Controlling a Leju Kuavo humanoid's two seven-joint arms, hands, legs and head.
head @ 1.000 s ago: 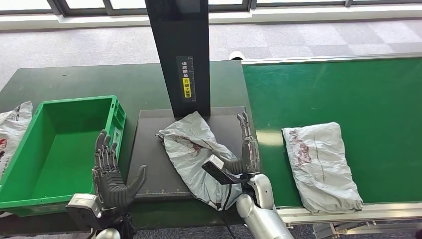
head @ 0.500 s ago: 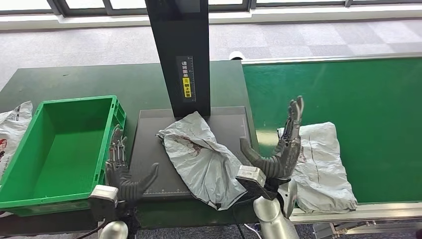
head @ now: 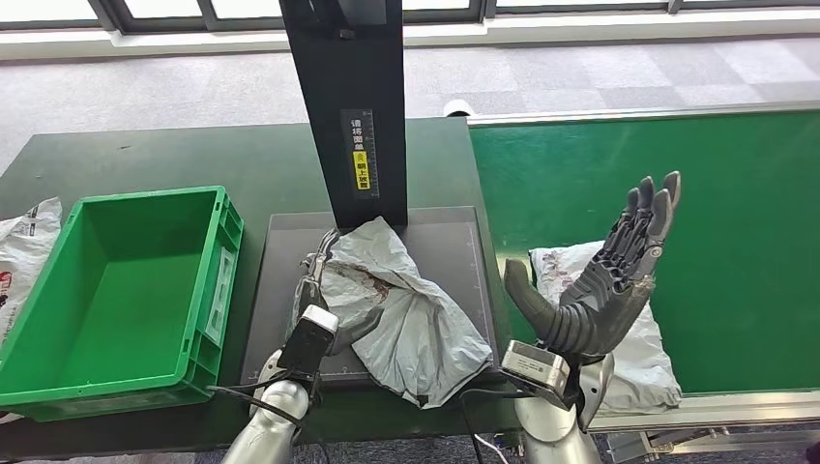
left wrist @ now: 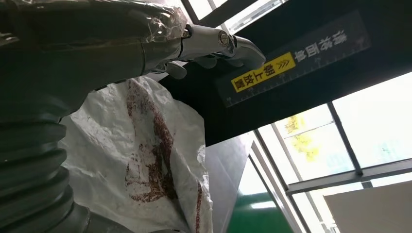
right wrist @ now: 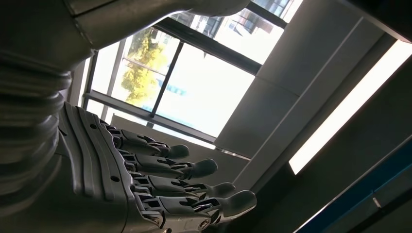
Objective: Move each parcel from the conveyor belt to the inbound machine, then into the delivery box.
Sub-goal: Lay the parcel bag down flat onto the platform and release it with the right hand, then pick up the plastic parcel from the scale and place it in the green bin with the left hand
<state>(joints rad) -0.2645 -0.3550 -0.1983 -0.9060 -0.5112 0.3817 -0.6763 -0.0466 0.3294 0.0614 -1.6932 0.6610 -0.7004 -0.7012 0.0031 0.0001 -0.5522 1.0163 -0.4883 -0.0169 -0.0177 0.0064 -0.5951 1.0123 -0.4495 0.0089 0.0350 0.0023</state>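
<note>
The right hand (head: 600, 290) is raised above the belt (head: 735, 193), fingers pointing up and close together, thumb set apart, grasping nothing. The right wrist view shows the same: its fingers (right wrist: 194, 170) extended and close together against windows and ceiling. Directly beneath this hand, partly hidden by it, a white parcel (head: 638, 358) lies flat on the belt, near the belt's front edge.

The left hand (head: 324, 280) reaches forward low over the black scanner plate (head: 445, 242), at the left edge of a second, crumpled parcel (head: 406, 309). Its fingers (head: 319, 261) run along that edge, touching or nearly touching the wrinkled plastic; whether they pinch it cannot be told. In the left wrist view the fingers (left wrist: 214, 43) stretch out past the bag (left wrist: 145, 160) toward the black post (left wrist: 311, 63), and the bag lies just below them, with its red print showing; no fold is seen held between thumb and fingers, so the grasp stays uncertain.

The parcel on the plate lies between the two hands, its far corner against the foot of the post (head: 353, 106). The green box (head: 126, 280) stands to the left of the left hand, just beside the plate. Another white bag (head: 24, 251) lies beyond the box, at the table's left edge.
</note>
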